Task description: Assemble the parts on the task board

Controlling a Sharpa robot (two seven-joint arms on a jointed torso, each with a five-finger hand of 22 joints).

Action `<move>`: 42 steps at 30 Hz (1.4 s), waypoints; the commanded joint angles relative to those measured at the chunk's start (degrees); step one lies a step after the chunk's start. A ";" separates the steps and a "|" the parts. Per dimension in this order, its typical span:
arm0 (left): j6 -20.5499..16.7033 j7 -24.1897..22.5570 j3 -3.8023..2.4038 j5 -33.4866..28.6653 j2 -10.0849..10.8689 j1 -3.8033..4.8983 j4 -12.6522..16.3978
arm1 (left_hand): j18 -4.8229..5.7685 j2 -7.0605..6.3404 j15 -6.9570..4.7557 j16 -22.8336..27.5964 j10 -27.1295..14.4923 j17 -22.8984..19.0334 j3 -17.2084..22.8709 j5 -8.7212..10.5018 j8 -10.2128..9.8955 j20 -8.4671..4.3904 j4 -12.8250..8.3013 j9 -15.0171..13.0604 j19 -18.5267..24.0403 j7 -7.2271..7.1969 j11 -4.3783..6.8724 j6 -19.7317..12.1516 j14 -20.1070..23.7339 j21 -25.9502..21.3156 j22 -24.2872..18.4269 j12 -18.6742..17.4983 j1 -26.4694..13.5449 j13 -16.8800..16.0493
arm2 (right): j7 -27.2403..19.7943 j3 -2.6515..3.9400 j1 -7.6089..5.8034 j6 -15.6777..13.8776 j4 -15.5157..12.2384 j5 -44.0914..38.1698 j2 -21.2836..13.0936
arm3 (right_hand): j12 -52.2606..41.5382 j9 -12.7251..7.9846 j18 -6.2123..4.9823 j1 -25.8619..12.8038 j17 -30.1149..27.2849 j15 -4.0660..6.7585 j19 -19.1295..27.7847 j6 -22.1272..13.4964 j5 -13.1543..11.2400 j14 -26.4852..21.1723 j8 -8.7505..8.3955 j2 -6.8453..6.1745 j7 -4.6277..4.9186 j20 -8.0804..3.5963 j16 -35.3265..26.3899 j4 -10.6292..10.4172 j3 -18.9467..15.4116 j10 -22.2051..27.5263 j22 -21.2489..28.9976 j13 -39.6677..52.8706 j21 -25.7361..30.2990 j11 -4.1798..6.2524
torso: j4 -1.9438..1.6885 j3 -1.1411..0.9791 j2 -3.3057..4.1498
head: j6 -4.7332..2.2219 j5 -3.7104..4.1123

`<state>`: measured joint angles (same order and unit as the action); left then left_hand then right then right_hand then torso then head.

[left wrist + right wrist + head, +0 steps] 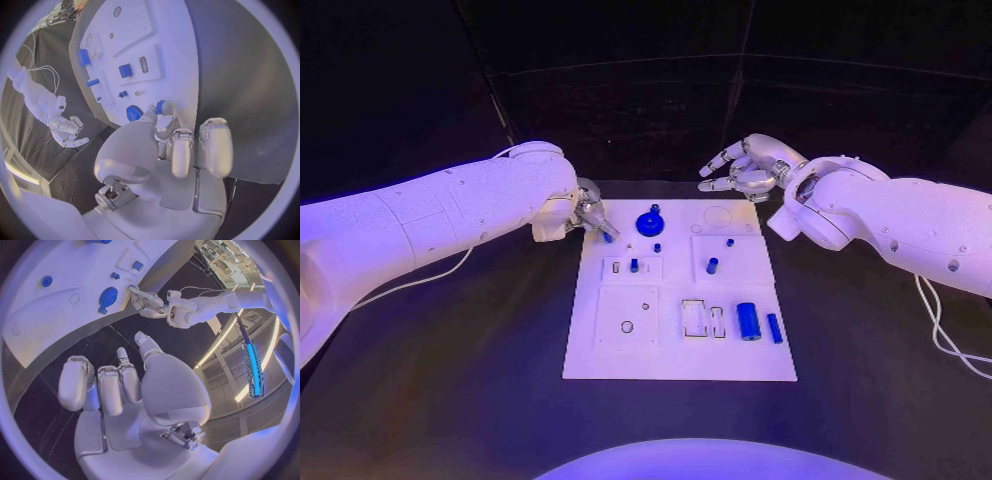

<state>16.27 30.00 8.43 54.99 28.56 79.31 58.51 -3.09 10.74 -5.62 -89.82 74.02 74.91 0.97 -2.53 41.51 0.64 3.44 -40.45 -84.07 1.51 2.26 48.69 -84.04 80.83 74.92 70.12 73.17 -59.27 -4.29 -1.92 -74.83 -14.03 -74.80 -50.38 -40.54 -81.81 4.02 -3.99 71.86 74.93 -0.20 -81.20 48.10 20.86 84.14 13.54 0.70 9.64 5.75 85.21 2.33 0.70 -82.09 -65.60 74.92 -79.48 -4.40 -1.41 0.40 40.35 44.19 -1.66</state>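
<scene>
- Left hand (pixel 589 215) is pinching a small blue part (pixel 160 106) at the board's (pixel 678 355) far left corner.
- Right hand (pixel 750 166) is hovering beyond the board's far edge, empty, fingers loosely curled apart.
- Blue gear (pixel 651 222) is sitting beside the left hand.

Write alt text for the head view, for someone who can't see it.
The robot's left hand touches the far left corner of a white task board on a black table; its right hand hovers beyond the far right corner, holding nothing. Small blue parts sit on the board, including a round knob and a cylinder.
</scene>
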 commanded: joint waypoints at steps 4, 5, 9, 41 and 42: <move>-3.59 -1.91 -0.05 0.12 1.58 0.09 1.92 | 0.23 0.64 -0.26 -0.18 0.00 15.09 1.18 -0.19 0.52 -0.36 -1.72 -0.32 -2.15 -0.07 0.26 -0.46 -5.96 -0.33 1.67 0.32 0.97 -0.08 | -0.32 0.03 -0.10 0.31 0.11 -0.05 0.00 | 0.18 -0.07 -0.56 -0.10 5.40 0.45 0.19 -0.39 0.32 3.70 0.17 0.37 -0.15 -0.13 -0.19 -0.23 -0.15 0.22 0.05 4.40 0.26 0.01 | -0.04 -0.05 -0.02 | 0.05 -0.14; -3.74 -1.91 -0.05 0.02 1.72 0.09 2.11 | 0.23 0.66 -0.26 -0.18 -0.01 15.09 1.24 -0.19 0.54 -0.36 -1.77 -0.35 -2.15 -0.07 0.27 -0.48 -5.96 -0.34 1.67 0.31 0.98 -0.06 | -0.31 0.03 -0.10 0.31 0.11 -0.05 -0.01 | 0.18 -0.07 -0.56 -0.10 5.40 0.45 0.19 -0.39 0.32 3.70 0.17 0.37 -0.15 -0.13 -0.19 -0.23 -0.15 0.22 0.05 4.40 0.26 0.01 | -0.05 -0.03 -0.02 | 0.04 -0.13; -5.15 -1.92 -0.06 -1.07 3.41 0.11 4.74 | 0.22 0.75 -0.30 -0.18 -0.01 15.09 2.02 -0.20 0.70 -0.40 -2.61 -0.67 -2.15 -0.11 0.30 -0.82 -5.96 -0.41 1.62 0.22 1.24 0.03 | -0.29 0.03 -0.10 0.31 0.10 -0.05 -0.11 | 0.18 -0.07 -0.56 -0.10 5.40 0.45 0.19 -0.39 0.32 3.70 0.17 0.37 -0.15 -0.13 -0.19 -0.23 -0.15 0.22 0.05 4.40 0.26 0.01 | -0.08 0.00 -0.04 | 0.09 -0.27; -11.26 -1.94 0.16 -2.43 12.42 -1.25 21.13 | 0.19 0.59 -0.37 -0.18 0.37 15.09 4.11 -0.20 1.00 -0.48 -4.29 -1.24 -2.15 -0.19 0.40 -0.99 -5.96 -0.59 1.45 0.35 0.99 -0.19 | -0.16 0.02 -0.10 0.37 0.17 -0.05 -0.40 | 0.18 -0.07 -0.56 -0.10 5.40 0.45 0.19 -0.39 0.32 3.70 0.17 0.37 -0.15 -0.13 -0.19 -0.23 -0.15 0.22 0.05 4.40 0.26 0.01 | 0.07 -0.02 0.00 | 0.19 -1.49; -11.33 -1.94 0.17 -2.38 12.40 -1.33 21.22 | 0.19 0.58 -0.38 -0.18 0.38 15.09 4.15 -0.20 1.00 -0.48 -4.31 -1.25 -2.15 -0.19 0.40 -0.99 -5.96 -0.60 1.45 0.35 0.98 -0.19 | -0.16 0.02 -0.10 0.37 0.17 -0.05 -0.39 | 0.18 -0.07 -0.56 -0.10 5.40 0.45 0.19 -0.39 0.32 3.70 0.17 0.37 -0.15 -0.13 -0.19 -0.23 -0.15 0.22 0.05 4.40 0.26 0.01 | 0.09 -0.03 0.02 | 0.20 -1.49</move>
<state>6.26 28.73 8.58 52.62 40.95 77.98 79.54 -3.09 11.38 -5.62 -89.82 74.23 74.91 0.82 -2.37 42.16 0.53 3.29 -41.69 -83.96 1.92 2.46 48.09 -84.05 80.56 74.92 70.12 73.80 -59.37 -4.22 -1.92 -74.82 -14.00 -74.65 -50.39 -40.94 -81.81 4.02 -3.99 71.86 74.91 -0.20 -81.20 48.10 20.85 84.14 13.54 0.70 9.64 5.75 85.21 2.33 0.70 -82.09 -65.60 74.92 -79.48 -4.40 -1.36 0.41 40.34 44.37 -3.13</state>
